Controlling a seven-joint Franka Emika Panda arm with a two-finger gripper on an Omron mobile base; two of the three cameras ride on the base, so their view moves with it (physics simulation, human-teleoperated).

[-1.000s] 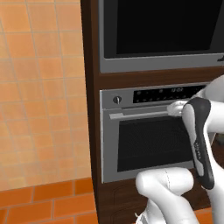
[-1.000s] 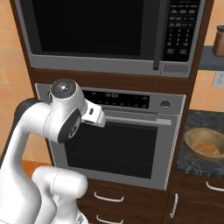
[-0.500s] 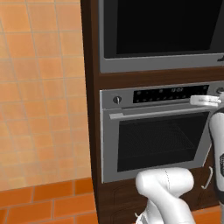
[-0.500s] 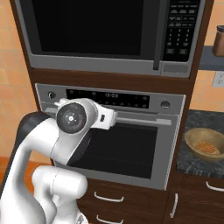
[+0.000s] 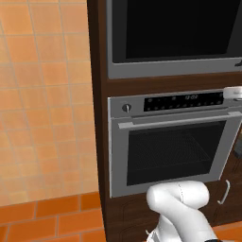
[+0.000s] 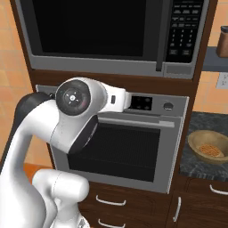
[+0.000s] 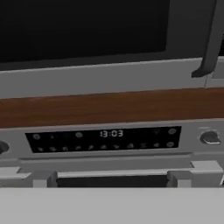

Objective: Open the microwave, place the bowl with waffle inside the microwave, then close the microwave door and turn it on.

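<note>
The microwave (image 6: 93, 31) sits high in dark wood cabinetry, and the microwave door (image 5: 175, 28) of black glass is shut. Its dark vertical handle (image 7: 212, 39) stands beside the keypad (image 6: 185, 29). The bowl with waffle (image 6: 208, 147), tan and shallow, rests on the dark counter (image 6: 196, 124) at the right. My gripper (image 6: 127, 100) hovers in front of the oven's control panel (image 7: 103, 139), below the microwave and left of the bowl. Its fingers show at the bottom of the hand view; nothing is held, and the jaws stand wide apart.
A silver oven (image 5: 172, 142) with a knob (image 7: 210, 138), clock display and bar handle (image 6: 138, 120) fills the cabinet under the microwave. Drawers (image 6: 111, 202) lie beneath it. An orange tiled wall (image 5: 45, 94) stands to the left. A brown jar (image 6: 222, 42) sits on a shelf at the right.
The arm has swung: its forearm left the left base view to the right, and the hand rose and shifted right along the oven's panel. Microwave and bowl are unmoved.
</note>
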